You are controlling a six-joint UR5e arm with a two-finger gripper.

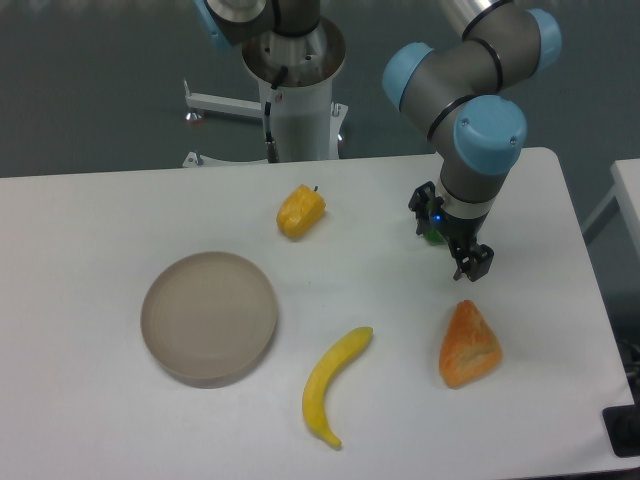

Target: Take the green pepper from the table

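The gripper (470, 262) hangs over the white table (90, 420); the green pepper (432, 236), mostly hidden, peeks out at its ten o'clock. Whether the jaws grip it cannot be told.

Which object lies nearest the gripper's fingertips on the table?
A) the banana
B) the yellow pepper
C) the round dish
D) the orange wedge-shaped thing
D: the gripper hangs just behind the orange wedge-shaped thing, while the banana, the yellow pepper and the round dish all lie farther left on the table.
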